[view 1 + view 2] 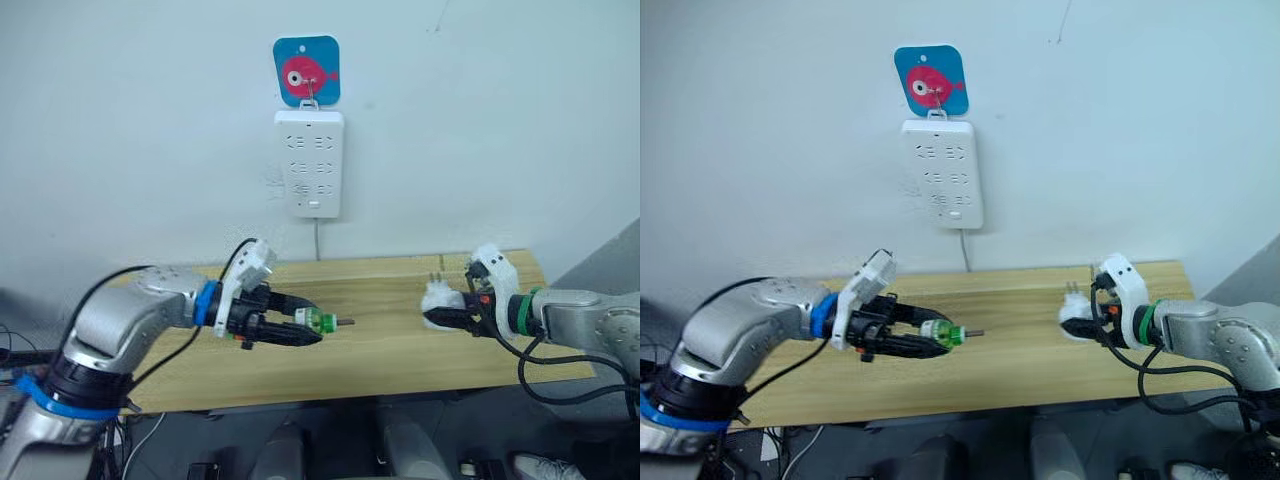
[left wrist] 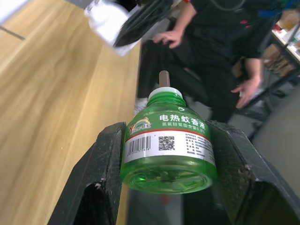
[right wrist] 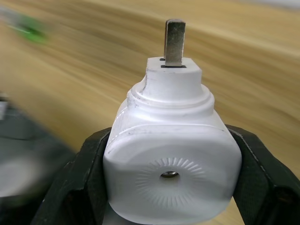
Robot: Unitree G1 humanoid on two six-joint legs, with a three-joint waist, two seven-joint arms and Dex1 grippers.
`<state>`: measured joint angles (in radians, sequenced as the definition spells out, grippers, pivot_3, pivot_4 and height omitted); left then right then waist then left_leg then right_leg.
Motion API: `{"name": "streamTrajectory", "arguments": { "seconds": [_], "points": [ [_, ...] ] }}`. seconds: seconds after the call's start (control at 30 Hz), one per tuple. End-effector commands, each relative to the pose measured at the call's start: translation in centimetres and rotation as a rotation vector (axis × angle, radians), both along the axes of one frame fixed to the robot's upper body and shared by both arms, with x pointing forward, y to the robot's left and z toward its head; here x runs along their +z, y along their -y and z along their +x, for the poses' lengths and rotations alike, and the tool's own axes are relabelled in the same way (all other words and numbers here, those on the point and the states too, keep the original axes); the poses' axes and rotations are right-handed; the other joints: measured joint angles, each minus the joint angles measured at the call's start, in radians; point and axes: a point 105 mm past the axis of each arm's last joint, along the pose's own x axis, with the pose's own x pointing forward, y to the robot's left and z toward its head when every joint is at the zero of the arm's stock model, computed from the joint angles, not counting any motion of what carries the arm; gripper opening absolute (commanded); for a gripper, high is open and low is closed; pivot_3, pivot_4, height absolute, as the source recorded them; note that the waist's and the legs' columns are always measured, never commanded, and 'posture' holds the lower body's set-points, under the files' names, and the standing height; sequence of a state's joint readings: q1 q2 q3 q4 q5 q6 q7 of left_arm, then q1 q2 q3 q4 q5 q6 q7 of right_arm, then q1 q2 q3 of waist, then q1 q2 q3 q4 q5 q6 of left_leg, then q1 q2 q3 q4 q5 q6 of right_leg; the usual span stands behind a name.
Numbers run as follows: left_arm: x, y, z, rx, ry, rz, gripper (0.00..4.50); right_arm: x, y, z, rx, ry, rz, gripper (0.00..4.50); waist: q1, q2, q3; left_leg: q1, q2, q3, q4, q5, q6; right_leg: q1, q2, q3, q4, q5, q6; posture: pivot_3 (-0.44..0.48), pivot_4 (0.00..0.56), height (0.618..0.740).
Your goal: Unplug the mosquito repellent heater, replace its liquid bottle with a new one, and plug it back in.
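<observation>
Pointing its wick (image 1: pixel 346 322) rightward, bottle (image 1: pixel 318 322) faces heater (image 1: pixel 439 300).

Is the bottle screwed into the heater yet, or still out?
Out. The left gripper holds the green bottle; the right gripper holds the heater, apart over the table.

Test room, wooden table (image 1: pixel 380 345), wall power strip (image 1: pixel 309 163)

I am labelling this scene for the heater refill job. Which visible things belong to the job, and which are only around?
Job:
- mosquito repellent heater, unplugged, held by right gripper
- green liquid bottle, held by left gripper
- power strip on the wall

Only around:
- fish hook plate
- wooden table
- seated person
</observation>
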<state>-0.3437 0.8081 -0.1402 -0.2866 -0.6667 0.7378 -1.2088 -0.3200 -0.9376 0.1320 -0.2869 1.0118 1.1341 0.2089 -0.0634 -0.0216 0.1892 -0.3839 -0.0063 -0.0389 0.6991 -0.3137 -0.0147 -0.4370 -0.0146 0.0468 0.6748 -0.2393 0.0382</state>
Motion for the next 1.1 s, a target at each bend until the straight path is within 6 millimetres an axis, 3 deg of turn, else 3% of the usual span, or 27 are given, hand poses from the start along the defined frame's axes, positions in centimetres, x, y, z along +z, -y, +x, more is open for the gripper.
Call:
{"name": "streamTrajectory", "arguments": {
  "seconds": [0.03,0.3,0.6,0.73,0.8,0.93,1.03,1.1],
  "points": [
    [0.4,0.9,0.1,0.024,0.169,-0.011,2.29,-1.5,1.7,2.2,-0.094,0.037,-0.161,2.98,-0.001,0.0,0.002,0.001,0.0,0.001,0.0,0.0,0.0,0.0,0.0,0.0,0.0,0.0,0.0,-0.087,0.21,0.73],
    [-1.0,2.4,-0.9,0.012,0.315,-0.015,2.29,-4.1,4.6,5.8,-0.314,-0.094,-0.186,2.98,0.003,0.0,0.027,0.001,0.0,0.0,0.0,0.0,0.0,0.0,0.0,0.0,0.001,0.001,-0.001,-0.087,0.251,0.73],
    [-1.1,2.8,-0.9,0.007,0.363,-0.019,2.29,-5.2,6.0,7.4,-0.364,-0.163,-0.198,2.98,0.005,0.002,0.044,-0.001,0.0,-0.002,-0.002,0.0,0.001,0.0,0.0,-0.002,0.0,0.001,-0.001,-0.067,0.258,0.73],
    [-1.1,3.0,-1.0,0.016,0.359,-0.023,2.29,-5.4,6.4,7.8,-0.382,-0.151,-0.207,4.34,0.004,0.002,0.045,-0.001,0.0,-0.002,-0.001,0.0,0.001,0.0,0.0,-0.003,0.0,0.001,-0.001,-0.063,0.256,0.73],
    [-1.1,3.0,-1.0,0.016,0.356,-0.024,2.29,-5.2,6.5,8.0,-0.393,-0.141,-0.196,4.5,0.004,0.003,0.049,-0.001,0.0,-0.002,-0.001,0.0,0.001,0.0,0.0,-0.003,0.0,0.001,-0.001,-0.067,0.256,0.73],
    [-1.1,2.9,-0.6,0.04,0.36,-0.03,2.29,-3.3,7.2,8.0,-0.395,-0.075,-0.19,4.5,0.004,0.004,0.05,-0.001,-0.001,-0.002,-0.001,0.0,0.001,0.0,0.0,-0.002,0.0,0.001,-0.001,-0.092,0.248,0.73],
    [-1.0,2.6,0.4,0.11,0.378,-0.063,2.29,0.4,7.3,7.0,-0.358,0.039,-0.157,4.5,0.007,0.007,0.051,-0.002,-0.001,-0.003,-0.001,0.0,0.001,-0.001,-0.001,-0.003,0.0,0.001,-0.001,-0.104,0.242,0.73],
    [-0.8,2.4,1.0,0.178,0.376,-0.112,2.29,3.3,6.1,5.2,-0.297,0.122,-0.101,4.5,0.007,0.007,0.051,-0.005,-0.001,-0.006,-0.001,0.0,0.001,-0.002,-0.002,-0.004,-0.001,0.001,-0.001,-0.117,0.24,0.73]
  ]
}}
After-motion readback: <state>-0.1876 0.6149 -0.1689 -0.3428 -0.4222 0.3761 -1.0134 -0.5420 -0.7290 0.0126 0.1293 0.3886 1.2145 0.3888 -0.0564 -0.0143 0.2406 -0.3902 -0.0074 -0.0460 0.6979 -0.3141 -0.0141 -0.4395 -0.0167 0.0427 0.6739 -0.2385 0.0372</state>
